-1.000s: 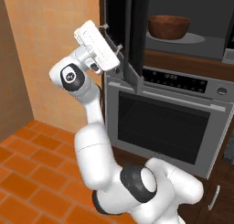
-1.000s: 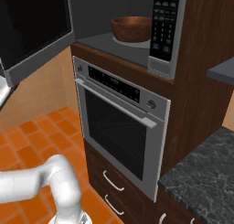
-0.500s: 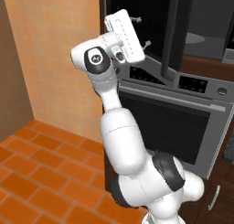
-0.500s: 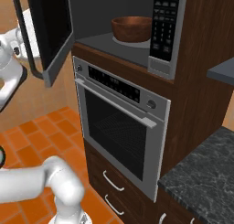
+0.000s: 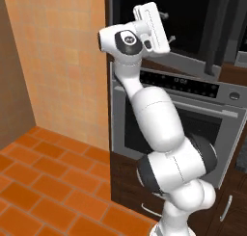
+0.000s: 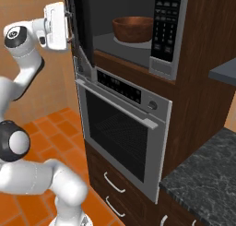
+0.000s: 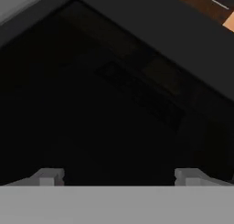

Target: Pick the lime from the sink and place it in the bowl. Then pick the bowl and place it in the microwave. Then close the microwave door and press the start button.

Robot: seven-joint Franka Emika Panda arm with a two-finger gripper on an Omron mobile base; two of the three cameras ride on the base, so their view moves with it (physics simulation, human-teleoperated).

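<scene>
Since the earlier pictures the wide black microwave door with dark glass [image 6: 83, 26] has swung further toward closed. In the right base view it now stands nearly edge-on at the upper left of the frame, where before it opened far out to the left. The arm has followed it, and the two-finger gripper [image 6: 69, 22] now sits at the door's outer face.

In the hand view the two small grey fingertips [image 7: 48, 176] rise far apart at the bottom, so the fingers are spread wide and hold nothing. The dark glass of the door lies just ahead of them.

The round reddish-brown wooden bowl [image 6: 132, 29] rests on the pale grey turntable inside the black box-shaped microwave [image 6: 138, 17], at the upper middle of the right base view. We cannot see the lime; it may be hidden by the bowl's thick wall.

We judge that the step in hand is closing the door. To do it well, we should keep pushing with the flat of the hand, following the arc of the door around its hinge, until the door meets the frame beside the narrow button strip [image 6: 165, 26]. The steel-fronted oven [image 6: 124, 128] below must stay untouched.
</scene>
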